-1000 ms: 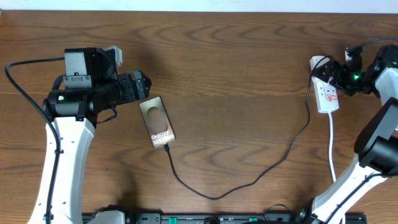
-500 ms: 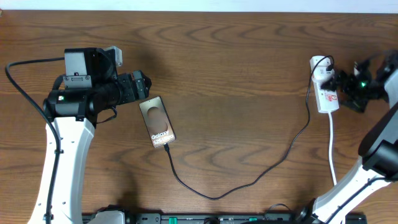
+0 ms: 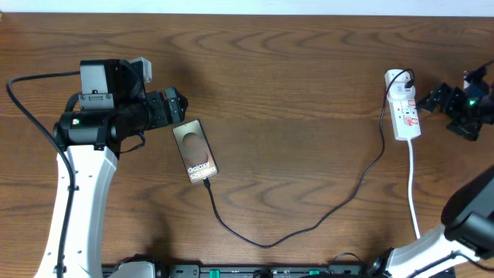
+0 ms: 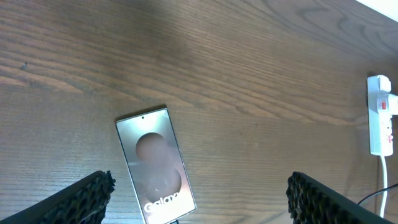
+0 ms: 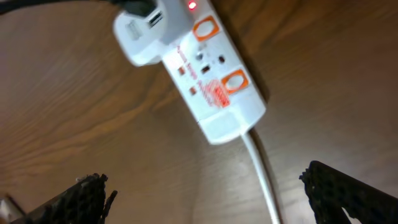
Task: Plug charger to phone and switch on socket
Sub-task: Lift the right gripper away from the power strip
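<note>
The phone (image 3: 196,150) lies flat on the table at the left, with the charger cable (image 3: 309,228) plugged into its lower end. The cable runs right and up to the white socket strip (image 3: 404,113). My left gripper (image 3: 179,106) is open high above the table, near the phone's top edge in the overhead view; the phone also shows in the left wrist view (image 4: 155,165). My right gripper (image 3: 438,99) is open and empty, right of the socket. In the right wrist view the socket (image 5: 199,74) shows a small red light at its end, and its white cord (image 5: 264,180) runs between the open fingers (image 5: 205,199).
The socket's white cord (image 3: 413,189) trails toward the front edge at the right. The table's far edge (image 3: 247,11) meets a white wall. The robot bases and thick black cables (image 3: 23,100) stand at the left and the front.
My right gripper has drawn back to the right, away from the socket. The left arm, the phone and the cable have not moved.
</note>
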You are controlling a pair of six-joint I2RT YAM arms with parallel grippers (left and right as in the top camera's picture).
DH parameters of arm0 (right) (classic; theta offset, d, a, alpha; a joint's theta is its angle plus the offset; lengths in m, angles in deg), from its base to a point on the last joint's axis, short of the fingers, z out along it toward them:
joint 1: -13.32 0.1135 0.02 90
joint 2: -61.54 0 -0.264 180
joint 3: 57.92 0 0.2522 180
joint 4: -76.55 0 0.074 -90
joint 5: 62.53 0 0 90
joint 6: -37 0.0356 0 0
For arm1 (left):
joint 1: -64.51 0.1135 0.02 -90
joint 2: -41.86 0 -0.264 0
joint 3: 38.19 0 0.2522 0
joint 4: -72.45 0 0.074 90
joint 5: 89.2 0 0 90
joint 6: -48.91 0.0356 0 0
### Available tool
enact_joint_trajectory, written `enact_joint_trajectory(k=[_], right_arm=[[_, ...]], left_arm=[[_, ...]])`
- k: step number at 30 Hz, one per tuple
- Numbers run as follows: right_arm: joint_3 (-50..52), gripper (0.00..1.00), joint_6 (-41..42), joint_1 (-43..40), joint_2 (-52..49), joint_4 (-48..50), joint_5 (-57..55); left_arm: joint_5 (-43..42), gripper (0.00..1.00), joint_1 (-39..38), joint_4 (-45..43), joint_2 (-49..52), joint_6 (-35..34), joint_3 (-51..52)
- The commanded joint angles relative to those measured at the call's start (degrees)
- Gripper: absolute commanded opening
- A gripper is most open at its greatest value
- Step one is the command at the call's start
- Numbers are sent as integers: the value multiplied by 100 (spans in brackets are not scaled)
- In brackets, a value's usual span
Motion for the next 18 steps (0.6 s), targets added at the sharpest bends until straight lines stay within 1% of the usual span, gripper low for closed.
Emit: enact_joint_trajectory(k=[1, 7, 10, 18], right_arm=[[2, 99, 138, 28, 398, -249, -11], [2, 99, 485, 28, 719, -680, 83], [2, 99, 492, 28, 752, -691, 238], [4, 99, 490, 28, 748, -688, 221]], left_arm=[[48, 91, 35, 7, -9, 138, -111], [48, 91, 35, 7, -9, 138, -111], [48, 91, 35, 7, -9, 138, -111], [48, 91, 35, 7, -9, 138, -111]])
